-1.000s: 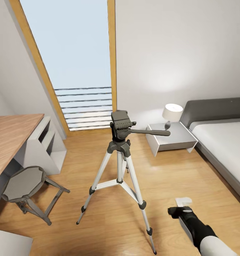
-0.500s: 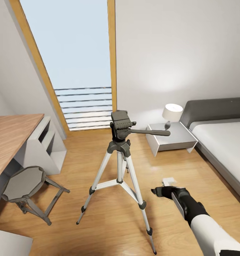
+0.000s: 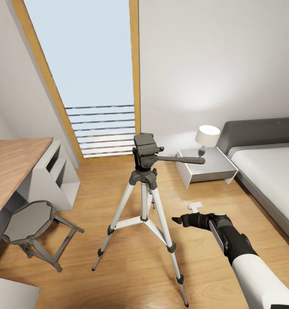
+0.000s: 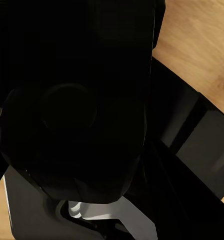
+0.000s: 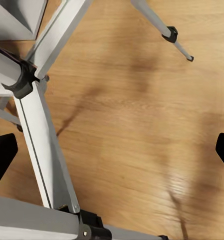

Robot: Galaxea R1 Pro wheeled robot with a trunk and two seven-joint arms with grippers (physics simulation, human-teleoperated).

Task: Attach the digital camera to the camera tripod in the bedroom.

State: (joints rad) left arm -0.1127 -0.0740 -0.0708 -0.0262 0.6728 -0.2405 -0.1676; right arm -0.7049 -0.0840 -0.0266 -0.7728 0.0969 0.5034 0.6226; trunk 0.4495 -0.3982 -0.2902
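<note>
Head view gives us a bedroom with a light wood floor, white walls, a tall wood-framed window, a wood-topped bench with a grey stool, and a grey-headboard bed by a nightstand lamp. We see the camera tripod standing mid-floor, the right end effector just beside its legs, fingers spread and empty. Left wrist view is too dark for us to tell that end effector's state; we read no writing.

Silver three-legged camera tripod blocks the middle; open wood floor at 3 o'clock, grey round stool crowding 9.
</note>
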